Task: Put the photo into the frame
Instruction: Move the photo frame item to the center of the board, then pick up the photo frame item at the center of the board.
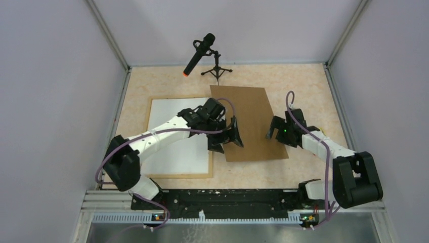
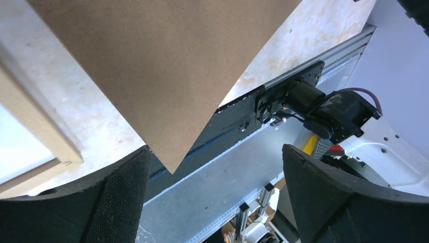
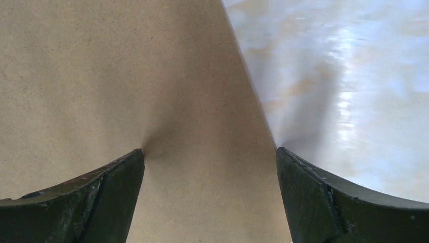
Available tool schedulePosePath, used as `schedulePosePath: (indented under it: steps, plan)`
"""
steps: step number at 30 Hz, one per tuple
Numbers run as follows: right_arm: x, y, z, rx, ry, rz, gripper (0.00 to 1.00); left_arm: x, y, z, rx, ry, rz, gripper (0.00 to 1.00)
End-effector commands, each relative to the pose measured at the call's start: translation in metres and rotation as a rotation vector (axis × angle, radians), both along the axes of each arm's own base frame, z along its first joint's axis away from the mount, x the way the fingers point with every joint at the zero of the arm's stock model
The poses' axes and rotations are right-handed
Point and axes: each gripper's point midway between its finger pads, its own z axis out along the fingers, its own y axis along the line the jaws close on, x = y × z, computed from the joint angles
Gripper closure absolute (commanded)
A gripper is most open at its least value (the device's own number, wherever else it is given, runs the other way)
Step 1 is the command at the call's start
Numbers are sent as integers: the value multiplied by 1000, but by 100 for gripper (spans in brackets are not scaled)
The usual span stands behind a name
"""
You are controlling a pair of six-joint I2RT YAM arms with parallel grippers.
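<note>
Two robot arms work over a brown board (image 1: 255, 116) lying at the centre of the table (image 1: 303, 86), with the frame (image 1: 182, 175) flat on the surface to the left. The frame sits at about 9 o'clock from the left gripper (image 1: 226, 142), close beside it but not touching, and beyond the board from the right gripper (image 1: 273, 130). A white sheet (image 1: 172, 109) fills the frame's light wood strips; whether it is the photo lying face down cannot be told. The left gripper hovers at the board's left edge with its fingers spread wide and nothing between them. Its wrist camera shows the board's near corner just off one fingertip and a corner of the frame at 9 o'clock. The right gripper, at 3 o'clock from the left one, straddles the board's right edge, also wide open and gripping nothing. In its wrist view one fingertip sits on or just above the board, and the other is over bare table. A microphone (image 1: 200, 53) on a small tripod stands at the table's 12 o'clock edge.
</note>
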Motion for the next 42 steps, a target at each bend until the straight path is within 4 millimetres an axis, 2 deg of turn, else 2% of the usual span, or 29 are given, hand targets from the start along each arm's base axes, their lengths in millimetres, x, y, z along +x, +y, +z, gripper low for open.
schedulePosePath:
  steps: [1, 6, 8, 11, 14, 18, 20, 22, 25, 28, 30, 32, 36, 39, 42]
  plan:
    - [-85, 100, -13, 370, 340, 225, 5, 29, -24, 82, -365, -227, 34, 1]
    - [-88, 127, -9, 393, 340, 277, 5, 31, 39, 72, -296, -231, 182, 1]
    - [-92, 134, -9, 390, 350, 287, 5, 32, 64, 58, -237, -223, 244, 2]
    - [-97, 141, -9, 395, 356, 306, 5, 28, 108, 23, -69, -168, 331, 2]
    - [-100, 142, -7, 391, 352, 338, 5, 26, 154, -9, 146, -128, 417, 2]
    - [-91, 138, 0, 334, 309, 389, 3, 43, 216, -33, 455, -243, 520, 2]
    - [-83, 134, 4, 307, 285, 408, 2, 49, 233, -41, 548, -271, 523, 2]
    - [-72, 123, 8, 277, 263, 389, 1, 51, 245, -41, 625, -267, 532, 2]
    - [-58, 108, 13, 306, 229, 348, 1, 58, 244, -33, 620, -299, 516, 2]
    - [-49, 96, 12, 341, 205, 320, 1, 74, 196, -15, 370, -391, 366, 2]
    - [-43, 99, 12, 379, 185, 334, 1, 74, 162, -1, 188, -404, 267, 2]
    - [-38, 108, 10, 426, 169, 352, 3, 76, 137, 9, 51, -424, 208, 2]
    - [-29, 115, 8, 463, 156, 345, 4, 80, 119, 0, -41, -389, 195, 2]
    - [-23, 112, 5, 436, 149, 338, 5, 88, 126, -25, 36, -336, 226, 2]
    - [-21, 110, 1, 428, 152, 331, 4, 91, 139, -58, 123, -280, 253, 2]
